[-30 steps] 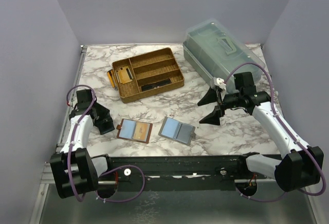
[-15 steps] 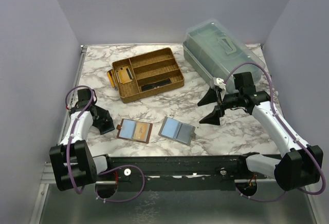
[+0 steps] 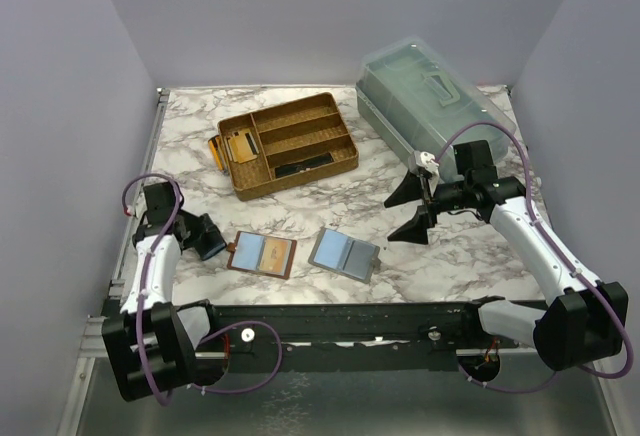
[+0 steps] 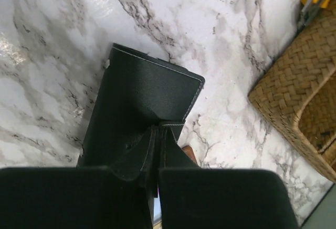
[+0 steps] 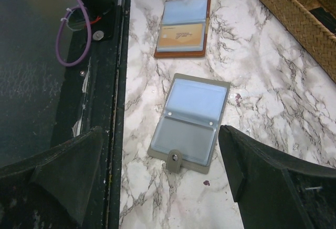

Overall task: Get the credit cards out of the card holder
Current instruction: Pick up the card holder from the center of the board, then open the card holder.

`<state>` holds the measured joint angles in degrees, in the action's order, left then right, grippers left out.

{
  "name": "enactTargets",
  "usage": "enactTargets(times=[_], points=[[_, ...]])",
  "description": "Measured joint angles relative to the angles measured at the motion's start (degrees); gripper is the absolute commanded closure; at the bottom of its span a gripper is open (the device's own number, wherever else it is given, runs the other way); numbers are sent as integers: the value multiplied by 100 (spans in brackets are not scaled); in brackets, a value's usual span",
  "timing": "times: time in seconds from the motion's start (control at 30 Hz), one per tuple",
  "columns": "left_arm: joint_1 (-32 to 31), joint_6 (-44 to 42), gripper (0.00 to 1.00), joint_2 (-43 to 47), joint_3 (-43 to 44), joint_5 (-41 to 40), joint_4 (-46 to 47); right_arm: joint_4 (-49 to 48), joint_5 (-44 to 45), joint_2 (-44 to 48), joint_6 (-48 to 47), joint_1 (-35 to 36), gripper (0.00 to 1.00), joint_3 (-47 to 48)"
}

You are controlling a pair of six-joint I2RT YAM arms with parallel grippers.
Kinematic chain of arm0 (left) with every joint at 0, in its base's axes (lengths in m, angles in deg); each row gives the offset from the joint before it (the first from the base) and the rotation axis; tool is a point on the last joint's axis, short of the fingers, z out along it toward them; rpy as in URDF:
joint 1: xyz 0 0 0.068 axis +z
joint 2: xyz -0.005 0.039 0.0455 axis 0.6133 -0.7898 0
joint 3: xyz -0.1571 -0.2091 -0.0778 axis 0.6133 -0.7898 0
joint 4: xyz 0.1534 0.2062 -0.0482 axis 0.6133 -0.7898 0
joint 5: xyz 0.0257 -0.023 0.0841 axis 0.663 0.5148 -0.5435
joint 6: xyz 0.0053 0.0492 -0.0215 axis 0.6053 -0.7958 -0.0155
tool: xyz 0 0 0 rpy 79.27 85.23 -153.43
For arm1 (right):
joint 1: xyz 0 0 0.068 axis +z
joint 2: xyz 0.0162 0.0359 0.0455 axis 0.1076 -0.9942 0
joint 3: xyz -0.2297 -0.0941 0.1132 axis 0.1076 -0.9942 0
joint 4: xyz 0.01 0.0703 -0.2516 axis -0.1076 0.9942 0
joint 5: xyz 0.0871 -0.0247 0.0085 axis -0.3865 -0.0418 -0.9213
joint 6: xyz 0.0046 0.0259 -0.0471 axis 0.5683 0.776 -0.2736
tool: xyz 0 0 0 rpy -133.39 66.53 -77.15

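Lower left of the top view | card holder point(image 4: 143, 100) is lying black side up on marble table point(image 3: 300, 201), its raised flap clamped by left gripper point(image 4: 158, 179) | right of centre, right gripper point(image 3: 398, 216) is held spread wide, grasping nothing

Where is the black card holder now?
The black card holder lies far left in the top view, just left of the open brown holder; the left pincer is shut on its strap.

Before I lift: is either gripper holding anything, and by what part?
Left gripper pinches the black card holder by its strap; right gripper holds nothing.
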<state>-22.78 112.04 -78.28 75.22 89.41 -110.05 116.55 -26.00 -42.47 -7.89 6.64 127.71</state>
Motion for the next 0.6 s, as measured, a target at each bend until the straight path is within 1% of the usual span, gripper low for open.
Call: enactTargets(times=[0.07,0.2,0.33,0.5,0.6], points=[[66,-61,100,192,-96,162,103,9,0,0,-2,0,1,0],[186,-125,100,479,-354,761,481,24,0,0,-2,0,0,0],[208,-177,100,568,-382,1172,629,28,0,-13,0,0,1,0],[221,-203,100,1178,-382,1749,769,28,-4,-216,24,66,1,0],[168,-63,100,1279,-380,2192,846,-85,-11,-424,302,249,1,-2]])
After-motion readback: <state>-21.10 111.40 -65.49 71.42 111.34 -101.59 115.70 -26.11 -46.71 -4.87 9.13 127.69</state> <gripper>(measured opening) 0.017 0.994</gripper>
